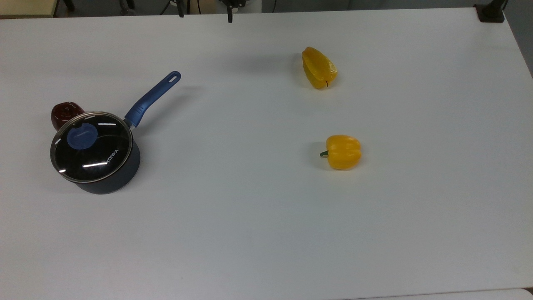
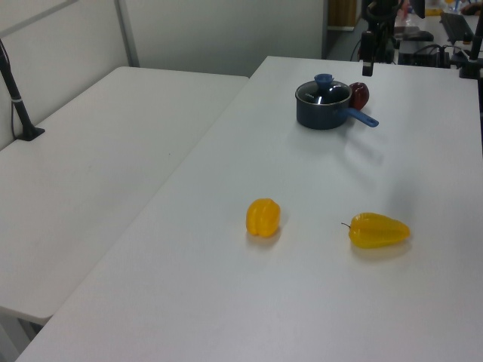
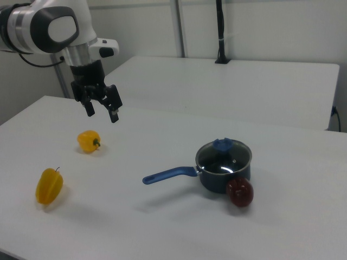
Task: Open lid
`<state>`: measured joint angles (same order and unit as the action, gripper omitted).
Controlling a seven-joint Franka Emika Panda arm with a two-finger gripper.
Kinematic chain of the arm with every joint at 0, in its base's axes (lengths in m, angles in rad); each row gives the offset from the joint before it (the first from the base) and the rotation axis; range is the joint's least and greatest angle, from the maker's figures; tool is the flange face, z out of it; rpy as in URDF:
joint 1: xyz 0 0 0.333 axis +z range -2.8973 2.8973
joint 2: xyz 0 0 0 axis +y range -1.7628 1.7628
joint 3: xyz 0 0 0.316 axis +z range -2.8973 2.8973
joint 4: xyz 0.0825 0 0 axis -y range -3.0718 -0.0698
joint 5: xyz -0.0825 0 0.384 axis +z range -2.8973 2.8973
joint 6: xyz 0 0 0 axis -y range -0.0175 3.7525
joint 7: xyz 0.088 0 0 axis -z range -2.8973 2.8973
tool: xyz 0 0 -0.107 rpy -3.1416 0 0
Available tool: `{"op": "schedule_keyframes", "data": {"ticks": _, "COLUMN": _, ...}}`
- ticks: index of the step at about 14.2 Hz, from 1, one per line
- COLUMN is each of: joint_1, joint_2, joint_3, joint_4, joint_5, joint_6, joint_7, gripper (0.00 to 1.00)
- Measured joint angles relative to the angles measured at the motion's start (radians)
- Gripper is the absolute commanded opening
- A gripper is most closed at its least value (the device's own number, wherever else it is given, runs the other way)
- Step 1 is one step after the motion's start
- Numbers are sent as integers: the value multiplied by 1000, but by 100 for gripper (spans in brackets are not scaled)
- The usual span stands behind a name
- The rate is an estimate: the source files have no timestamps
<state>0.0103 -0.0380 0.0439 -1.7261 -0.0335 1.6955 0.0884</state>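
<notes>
Lid (image 1: 92, 146): seated on the pan (image 1: 114, 180), blue knob (image 1: 82, 136) up, at the top view's left.
Gripper (image 3: 101, 110): fingers spread, holding nothing, high over the table (image 1: 266, 216) and well apart from the lid.
Red pepper (image 1: 64, 114): touching the pan wall (likely to roll if the pan shifts).
Yellow peppers (image 1: 343, 151) (image 1: 318, 67): well away, no obstacle.
Risk: an off-centre pinch could slip off the knob; a skewed lift might drag the pan by its rim.
</notes>
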Motion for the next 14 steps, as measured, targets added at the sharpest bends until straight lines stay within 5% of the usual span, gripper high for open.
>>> {"op": "schedule_keyframes", "data": {"ticks": 14, "joint_1": 5, "joint_2": -8, "joint_3": 2, "joint_4": 13, "joint_5": 0, "joint_6": 0, "joint_7": 0, "gripper": 100}}
